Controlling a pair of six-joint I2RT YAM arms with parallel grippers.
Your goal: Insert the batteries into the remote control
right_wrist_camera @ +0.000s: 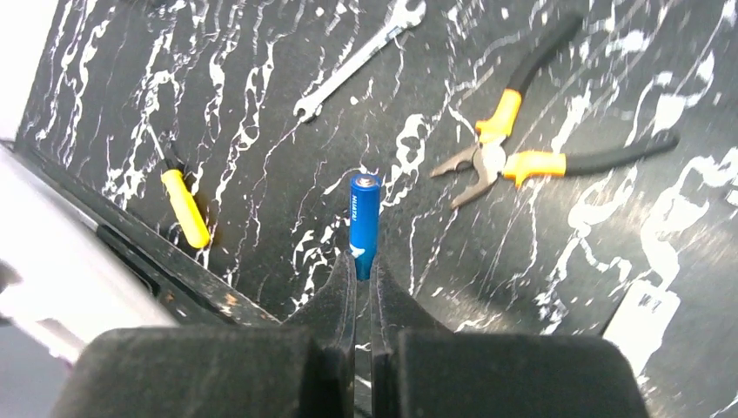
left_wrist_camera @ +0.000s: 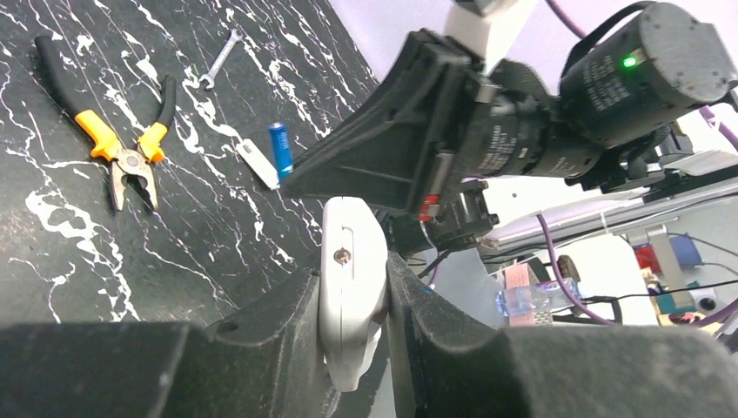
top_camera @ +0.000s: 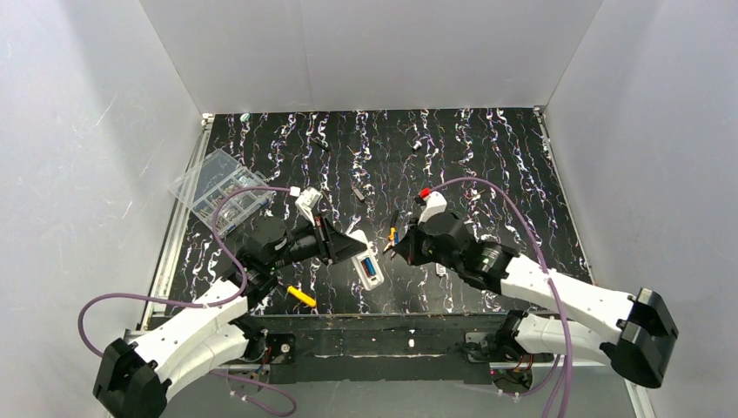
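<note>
The white remote control (left_wrist_camera: 352, 261) stands on edge, clamped between the fingers of my left gripper (left_wrist_camera: 352, 277). In the top view the remote control (top_camera: 365, 260) lies with its recess up, and one blue battery (top_camera: 372, 270) sits in it. My right gripper (right_wrist_camera: 363, 266) is shut on the lower end of a second blue battery (right_wrist_camera: 364, 218), which sticks out past the fingertips above the table. In the top view the right gripper (top_camera: 396, 250) hangs just right of the remote, a short way apart from it.
Pliers (right_wrist_camera: 513, 157) with yellow and black handles and a small wrench (right_wrist_camera: 357, 57) lie on the black marbled table beyond the battery. A yellow-handled screwdriver (top_camera: 302, 296) lies near the front edge. A clear compartment box (top_camera: 218, 187) stands at the far left. A small white piece (top_camera: 441, 270) lies under the right arm.
</note>
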